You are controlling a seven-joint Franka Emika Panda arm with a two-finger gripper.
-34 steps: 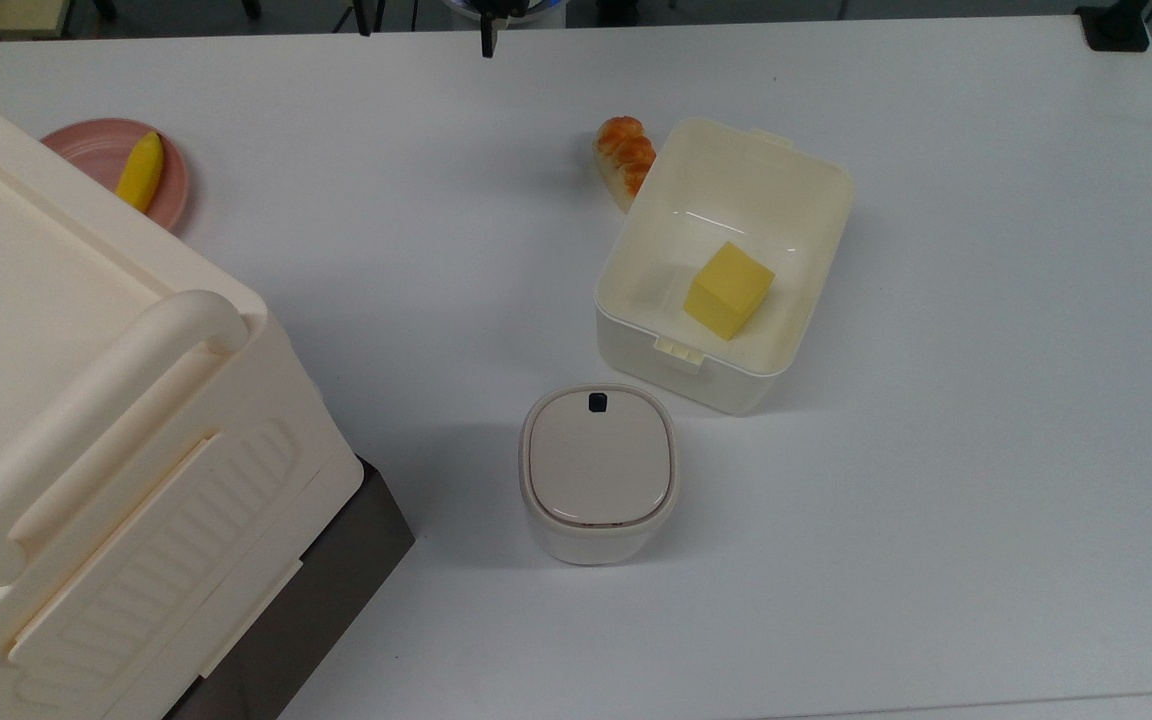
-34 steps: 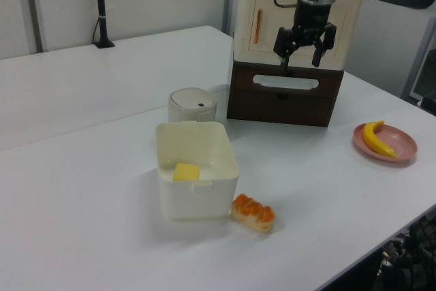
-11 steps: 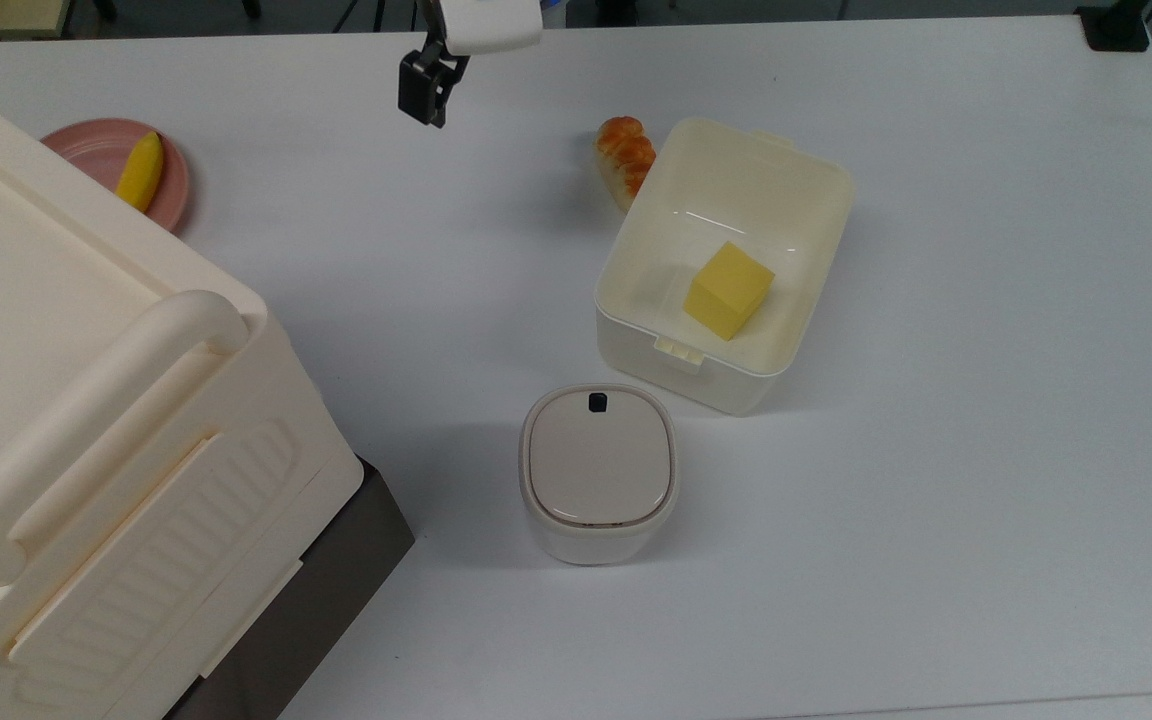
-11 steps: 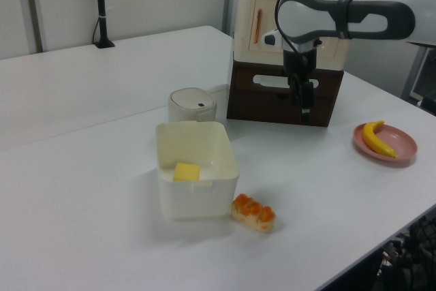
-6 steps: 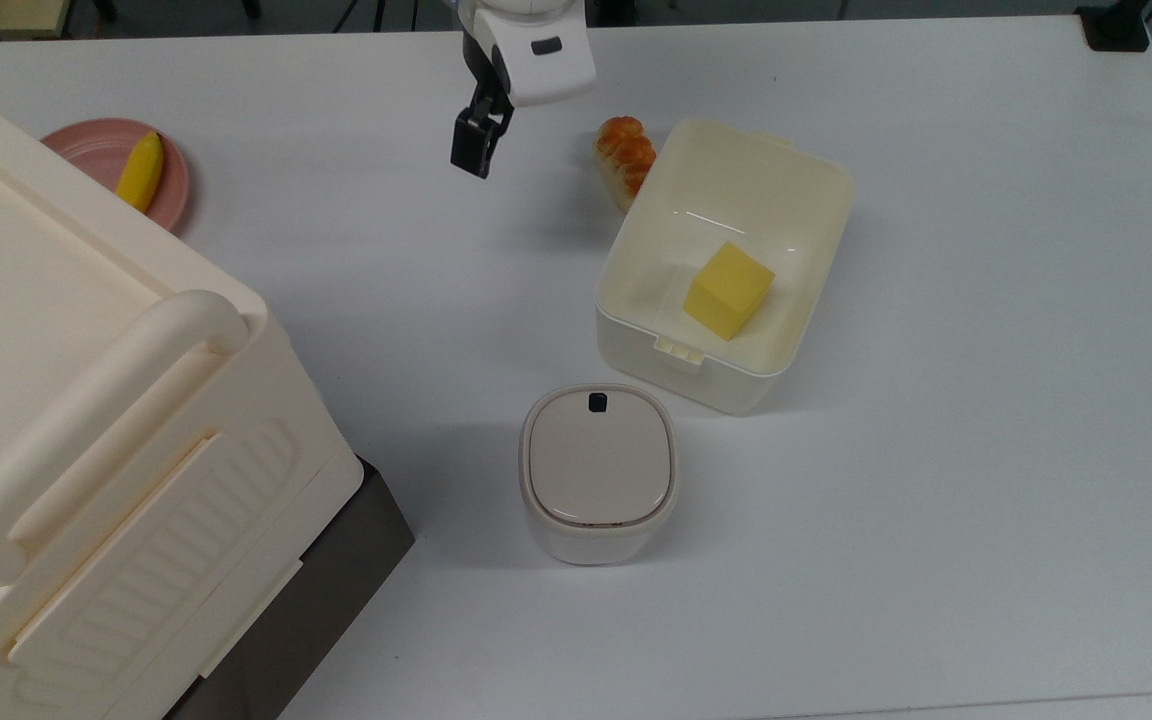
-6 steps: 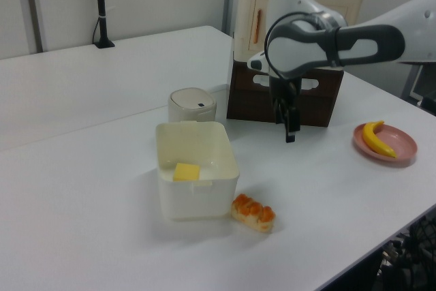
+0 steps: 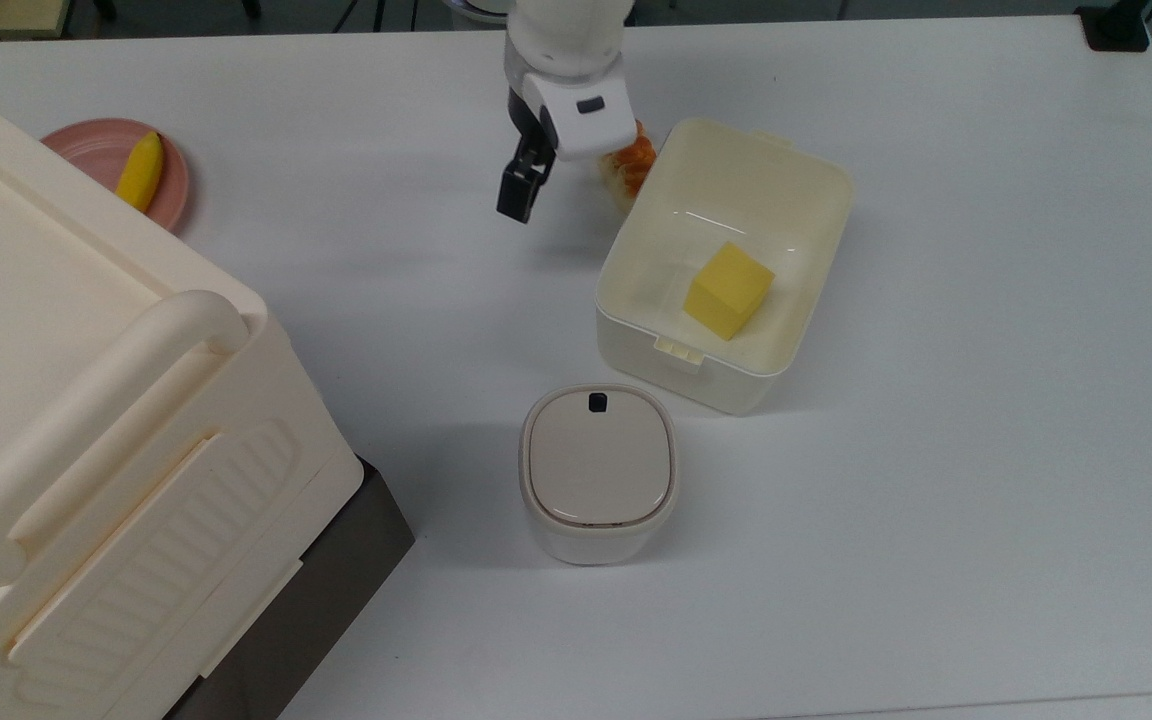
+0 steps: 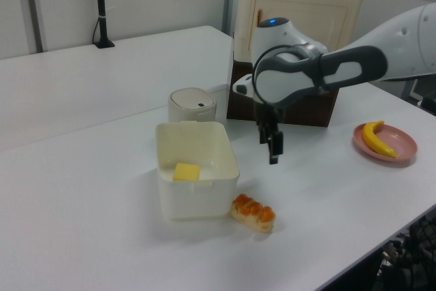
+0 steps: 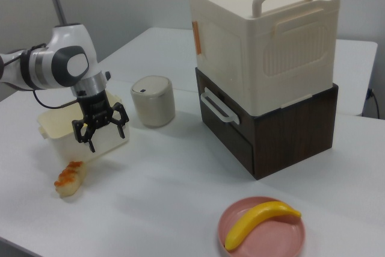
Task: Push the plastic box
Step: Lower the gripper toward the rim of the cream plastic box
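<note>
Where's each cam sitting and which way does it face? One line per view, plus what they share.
Top view: overhead, looking straight down on the table; shows the gripper and wrist entering from the top edge.
Left view: low at a table side, looking across the plastic box toward the stacked crate; arm reaches in from the left view's right.
Right view: opposite side, with the banana plate nearest; arm enters from the right view's left, fingers spread.
Shared: all three show the gripper, box, lidded bin and bread.
</note>
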